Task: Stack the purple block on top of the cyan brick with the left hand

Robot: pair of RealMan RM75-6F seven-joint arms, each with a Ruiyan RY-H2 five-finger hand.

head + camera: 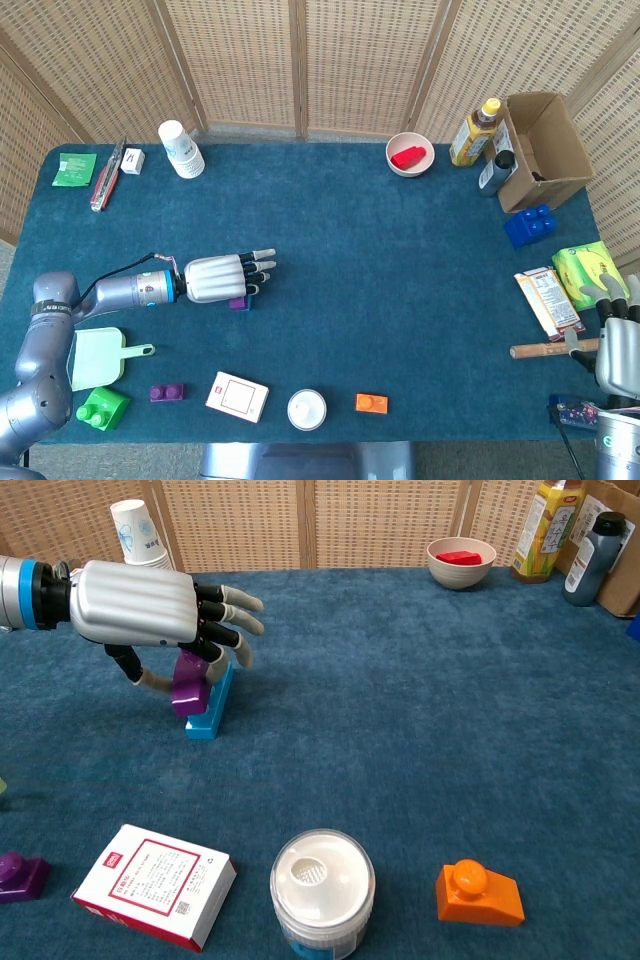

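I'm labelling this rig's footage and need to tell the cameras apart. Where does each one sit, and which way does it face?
Head view: high above the near table edge, looking steeply down on the whole table; shows the left arm and left hand, and the right hand at the right edge.
Chest view: low at the near edge, looking across the table toward the screens; shows only the left hand.
Shared: the left hand holding the purple block over the cyan brick, the white jar, the orange block.
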